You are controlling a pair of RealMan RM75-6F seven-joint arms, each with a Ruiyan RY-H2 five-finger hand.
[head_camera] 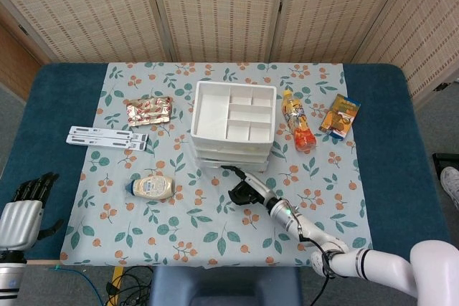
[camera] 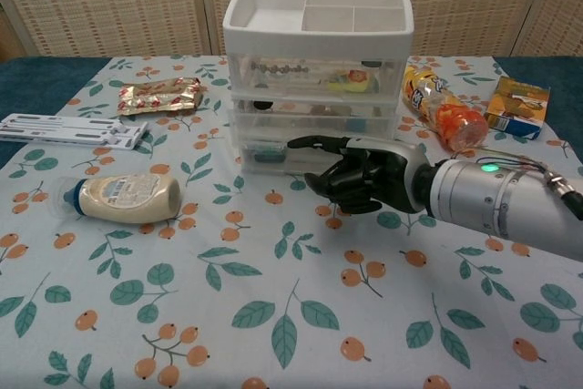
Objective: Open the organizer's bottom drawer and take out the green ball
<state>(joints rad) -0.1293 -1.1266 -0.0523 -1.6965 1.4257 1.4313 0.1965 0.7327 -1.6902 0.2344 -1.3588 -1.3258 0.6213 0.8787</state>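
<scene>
Right hand [camera: 364, 177] was seen low over the tabletop [head_camera: 50, 105], just in front of the organizer [head_camera: 232, 128], with one digit stretched toward the bottom drawer [camera: 273, 154] and the other fingers curled in beneath the palm. Whether anything was gripped by it could not be told; the drawer front was partly hidden behind it. Contact with the drawer could not be confirmed from either view. Green ball was not made out; small contents were glimpsed through the clear drawer fronts but were too blurred to name.

Left hand [head_camera: 21, 209] was noted over the near left corner of the tabletop, fingers apart, nothing held.

Organizer was placed at the middle of the tabletop, toward the far edge, on a floral cloth [head_camera: 179, 220]. A squeeze bottle [camera: 123, 198] was laid on its side near the left front. A foil packet [camera: 159, 95] and white strips [camera: 73, 129] were recorded toward the left edge. An orange bottle [camera: 442, 107] and a small carton [camera: 517, 107] were recorded right of the organizer.
</scene>
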